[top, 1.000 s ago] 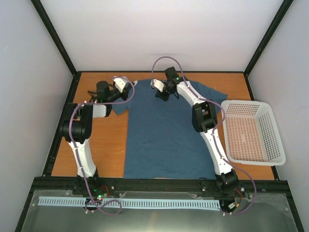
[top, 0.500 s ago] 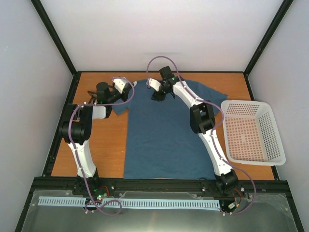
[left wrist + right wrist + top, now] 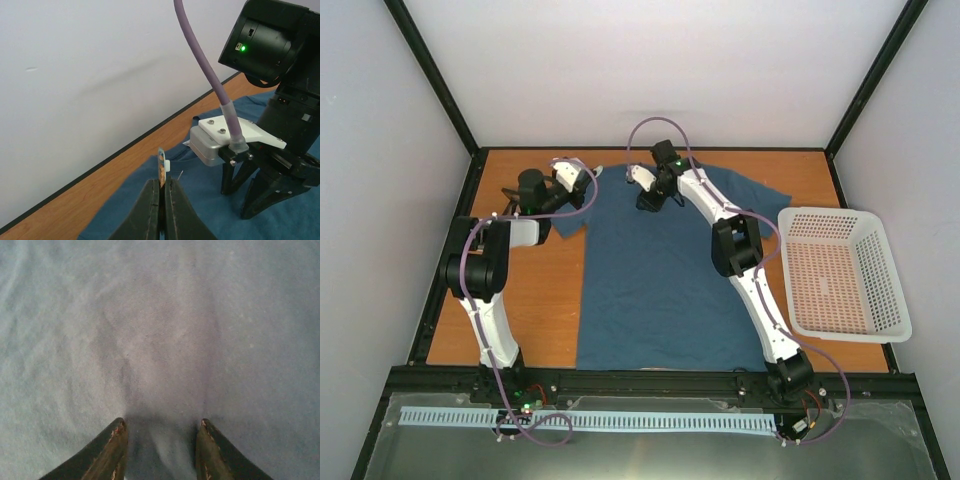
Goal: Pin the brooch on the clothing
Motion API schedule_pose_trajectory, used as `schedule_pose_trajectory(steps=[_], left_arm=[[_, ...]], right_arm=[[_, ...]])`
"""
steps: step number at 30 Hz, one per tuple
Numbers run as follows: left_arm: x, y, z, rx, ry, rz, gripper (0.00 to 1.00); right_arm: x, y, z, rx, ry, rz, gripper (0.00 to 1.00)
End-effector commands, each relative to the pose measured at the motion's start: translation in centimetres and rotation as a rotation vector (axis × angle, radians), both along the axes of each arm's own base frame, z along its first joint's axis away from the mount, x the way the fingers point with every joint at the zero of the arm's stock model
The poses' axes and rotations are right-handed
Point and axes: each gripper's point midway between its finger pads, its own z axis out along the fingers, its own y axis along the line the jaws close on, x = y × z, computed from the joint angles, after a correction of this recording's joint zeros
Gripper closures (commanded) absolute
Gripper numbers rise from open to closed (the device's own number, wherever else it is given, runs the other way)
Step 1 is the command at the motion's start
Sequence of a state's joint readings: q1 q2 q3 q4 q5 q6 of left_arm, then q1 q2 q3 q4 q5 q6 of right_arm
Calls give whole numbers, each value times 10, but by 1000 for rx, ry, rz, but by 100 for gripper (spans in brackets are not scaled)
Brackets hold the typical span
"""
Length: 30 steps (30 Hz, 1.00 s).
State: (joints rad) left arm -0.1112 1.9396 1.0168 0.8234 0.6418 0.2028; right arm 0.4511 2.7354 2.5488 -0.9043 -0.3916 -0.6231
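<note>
**Top view.** T-shirt (image 3: 660, 290): dark teal, spread flat on the wooden table (image 3: 540, 300), neck toward the far wall. My left gripper (image 3: 582, 182) hung over the shoulder of the shirt on my left side. My right gripper (image 3: 650, 197) stood on the cloth just below the collar. White mesh basket (image 3: 830, 211): well apart, at the right. Brooch: too small to make out from here.

**Left wrist view.** My left gripper's jaws were closed on the brooch (image 3: 161, 166), which stood upright and edge-on at the fingertips. It looked to be above the cloth rather than touching it. A thin pin (image 3: 179, 174) showed just beside it. The right gripper stood near, with its fingers planted on the shirt.

**Right wrist view.** My right gripper's fingers (image 3: 114, 450) stood apart with their tips against the fabric and a low ridge of cloth between them. I could not tell whether they pinched it.

**Status, by my judgement.** Done: brooch in hand near the collar, cloth under the other tool. Not yet done: pin through the fabric. Left: piercing, fastening, release.
</note>
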Motion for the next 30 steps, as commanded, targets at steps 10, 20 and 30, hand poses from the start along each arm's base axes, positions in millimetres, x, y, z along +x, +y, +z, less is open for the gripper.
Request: schedule_pose_trajectory(steps=[10,20,30], left_arm=[[-2,-11,11,-1,-36,-49,99],[24,-36,-23,8,65,-124,99],[55,-53,-53,100,197,-136,99]], right_arm=[[7,-7,-3,-28,-17,-51,97],[11,8,39,113,-117,56,98],[4,6,66,204,-134,122,97]])
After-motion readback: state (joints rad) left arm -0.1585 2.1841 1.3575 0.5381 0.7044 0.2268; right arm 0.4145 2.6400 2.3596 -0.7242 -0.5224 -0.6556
